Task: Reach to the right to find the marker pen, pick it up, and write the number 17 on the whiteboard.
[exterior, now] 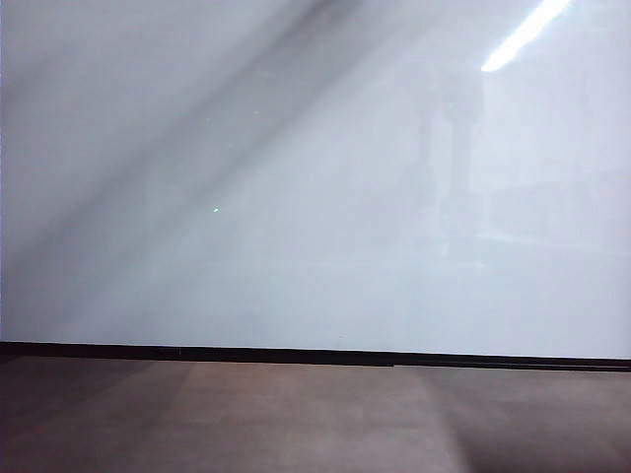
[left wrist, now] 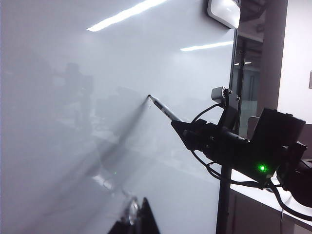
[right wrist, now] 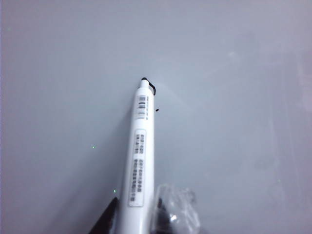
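1. Glossy whiteboard (left wrist: 73, 122) stands directly ahead of the right gripper (right wrist: 146, 214), which is clamped on the marker pen (right wrist: 140, 151).
2. Pen's long axis points forward, tip at the board.
3. Left gripper (left wrist: 139, 217) sits farther off; its jaws cannot be judged.

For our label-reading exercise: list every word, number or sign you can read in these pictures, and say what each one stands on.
Marker pen, in the right claw: printed labels and a barcode, too small to read.
Whiteboard: no writing, only a small dark dot by the pen's tip.
Nothing else bears text.
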Controlling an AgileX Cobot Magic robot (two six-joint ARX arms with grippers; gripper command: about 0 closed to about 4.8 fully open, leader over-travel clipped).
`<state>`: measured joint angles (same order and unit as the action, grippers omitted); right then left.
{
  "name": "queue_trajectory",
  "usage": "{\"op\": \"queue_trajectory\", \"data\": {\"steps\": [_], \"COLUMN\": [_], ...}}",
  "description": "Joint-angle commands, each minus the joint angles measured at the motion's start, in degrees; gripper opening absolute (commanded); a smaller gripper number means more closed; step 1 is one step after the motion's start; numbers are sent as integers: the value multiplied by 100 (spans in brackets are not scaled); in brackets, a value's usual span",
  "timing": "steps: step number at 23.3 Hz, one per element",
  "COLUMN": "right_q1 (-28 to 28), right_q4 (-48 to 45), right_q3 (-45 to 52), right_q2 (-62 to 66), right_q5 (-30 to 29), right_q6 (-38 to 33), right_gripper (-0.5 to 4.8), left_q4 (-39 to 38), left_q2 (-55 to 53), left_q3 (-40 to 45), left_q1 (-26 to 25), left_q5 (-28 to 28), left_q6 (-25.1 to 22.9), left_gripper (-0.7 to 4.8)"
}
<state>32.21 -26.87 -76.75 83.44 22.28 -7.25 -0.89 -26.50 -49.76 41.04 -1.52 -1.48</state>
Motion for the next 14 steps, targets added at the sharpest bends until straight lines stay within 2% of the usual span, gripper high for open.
{"op": "queue_trajectory", "data": {"steps": [1,7,14], "right_q1": [-24,-39,-42], "right_q4": [216,498,483], "right_q3": [-15,28,608], "right_q2": [0,11,11], "right_q5": [20,74,81], "right_q6": [-70,-190,-531], "right_gripper": [-6,-6,-6], "left_q4": [57,57,57], "left_q2": [-7,-7,-7], "left_q3": [-28,-28,-28], "left_q1": [-11,-9,-9], "left_q5": [4,4,4], "left_q6": [-4,-2,-2], "left_gripper": [-5,-5,-5]}}
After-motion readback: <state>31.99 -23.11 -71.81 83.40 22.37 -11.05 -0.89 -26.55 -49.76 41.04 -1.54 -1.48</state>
